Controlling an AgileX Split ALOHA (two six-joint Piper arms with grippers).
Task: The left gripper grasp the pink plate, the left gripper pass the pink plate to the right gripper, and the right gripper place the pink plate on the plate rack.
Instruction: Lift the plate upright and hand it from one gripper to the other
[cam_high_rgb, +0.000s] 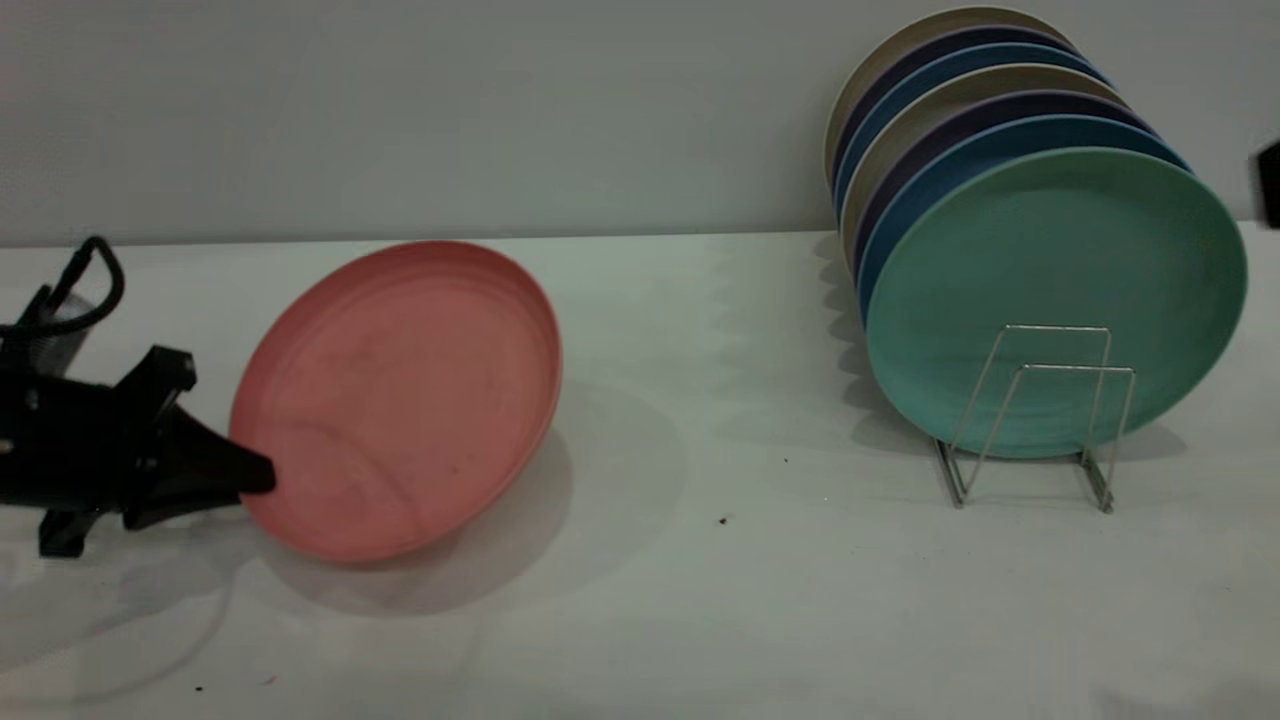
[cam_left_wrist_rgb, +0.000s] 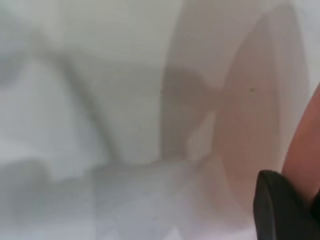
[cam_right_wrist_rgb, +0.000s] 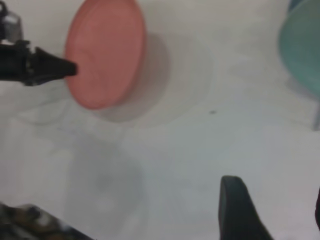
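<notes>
The pink plate is tilted steeply at the table's left, its face turned toward the exterior camera and its lower rim close to the table. My left gripper is shut on the plate's lower left rim. In the left wrist view one black finger lies against the pink plate. The right wrist view looks down on the pink plate and the left gripper from far off. My right gripper hangs open over bare table with nothing between its fingers. The plate rack stands at the right.
The rack holds several upright plates, a mint-green plate in front with blue, purple and beige ones behind; its two front wire loops hold nothing. A dark part of the right arm shows at the right edge. A grey wall runs behind the table.
</notes>
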